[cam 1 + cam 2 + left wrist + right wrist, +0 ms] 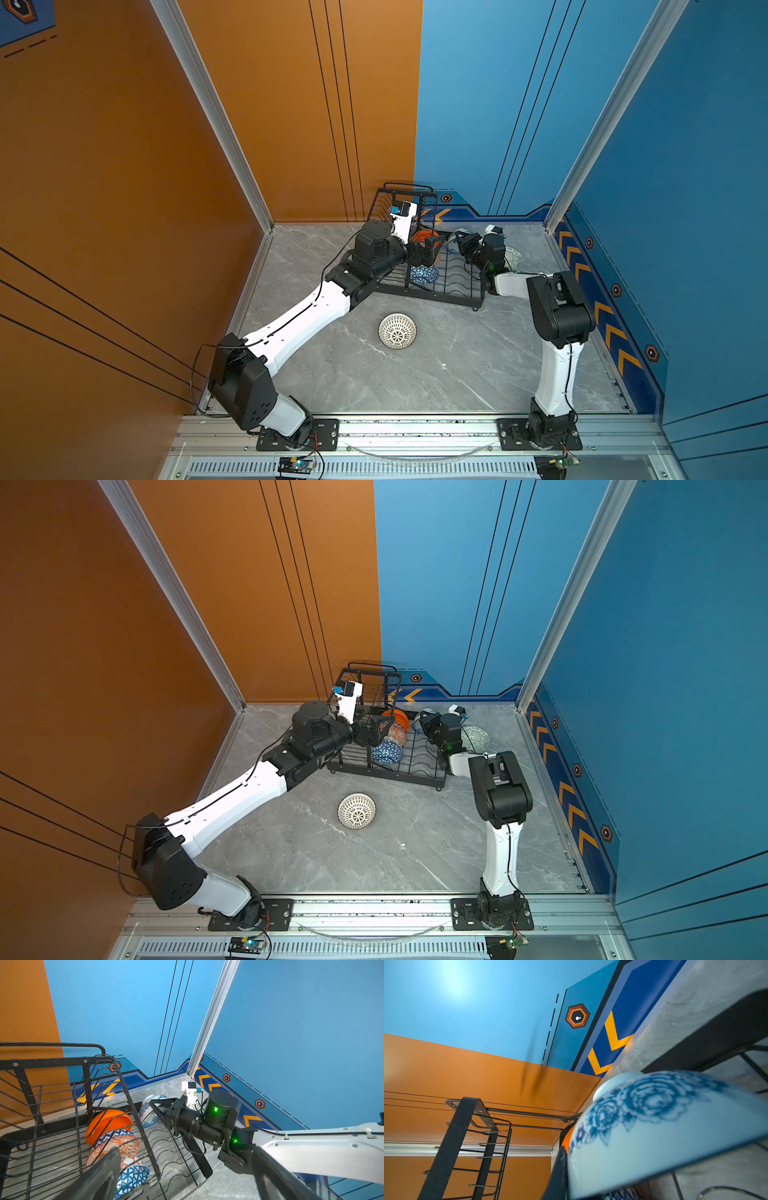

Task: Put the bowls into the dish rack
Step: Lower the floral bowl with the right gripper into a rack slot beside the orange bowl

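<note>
Top views: three bowls lean on edge in a row in the low tier of the rack [432, 296]: orange bowl [401, 717], orange-and-white bowl [395, 733], blue triangle bowl [386, 751]. Two sit on the grey marbled table [457, 374], not yet loaded: the white dotted bowl [397, 330] in front of the rack and the green bowl [476, 737] past its right end, behind the right arm [557, 307]. My left gripper [431, 250] hovers over the row; my right gripper [456, 240] is at the rack's far side. Left wrist view: the left gripper's fingers [99, 1176] are spread wide and hold nothing. The right gripper's pinch the wall of the flowered bowl [146, 1114], tilted by the far rail; I cannot tell whether it is seated. The bowls look like glossy glazed ceramic, round and deep; the rack is thin black wire with wavy slots. Right wrist view: the flowered bowl fills the lower right of the frame, smooth, blurred blue print on white. I judge three loaded, one in hand, two left.
</note>
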Available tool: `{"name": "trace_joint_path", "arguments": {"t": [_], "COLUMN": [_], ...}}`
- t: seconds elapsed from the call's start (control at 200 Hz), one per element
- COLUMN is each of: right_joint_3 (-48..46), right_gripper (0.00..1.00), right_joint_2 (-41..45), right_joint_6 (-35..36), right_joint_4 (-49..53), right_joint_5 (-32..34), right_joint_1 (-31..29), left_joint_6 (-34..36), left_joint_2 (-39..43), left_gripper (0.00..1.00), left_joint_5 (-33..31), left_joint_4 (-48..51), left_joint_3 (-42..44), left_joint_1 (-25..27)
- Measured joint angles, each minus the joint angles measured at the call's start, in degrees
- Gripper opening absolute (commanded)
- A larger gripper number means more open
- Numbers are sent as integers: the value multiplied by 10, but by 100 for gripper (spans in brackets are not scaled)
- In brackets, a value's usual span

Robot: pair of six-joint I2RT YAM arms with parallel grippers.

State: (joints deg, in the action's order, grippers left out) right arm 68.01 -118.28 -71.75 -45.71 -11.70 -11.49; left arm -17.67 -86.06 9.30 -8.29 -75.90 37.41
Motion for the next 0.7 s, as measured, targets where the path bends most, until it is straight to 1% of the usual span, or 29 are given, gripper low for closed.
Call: {"name": "trace_joint_path", "arguments": {"t": [0.185,0.701], "right_joint_3": [14,19], "right_gripper": [0,0], "right_joint_2": [-26,-33], "right_joint_6": [14,32], "right_joint_4": [-10,-22], "right_joint_5": [0,3], "right_joint_1": [0,-1], "left_joint_6": [0,0], "left_joint_2": [0,0], "left_gripper": [98,98], "left_joint_5": [0,2], "left_joint_4": [0,0], "left_joint_3": [0,0], "left_joint_1": [0,-4]}}
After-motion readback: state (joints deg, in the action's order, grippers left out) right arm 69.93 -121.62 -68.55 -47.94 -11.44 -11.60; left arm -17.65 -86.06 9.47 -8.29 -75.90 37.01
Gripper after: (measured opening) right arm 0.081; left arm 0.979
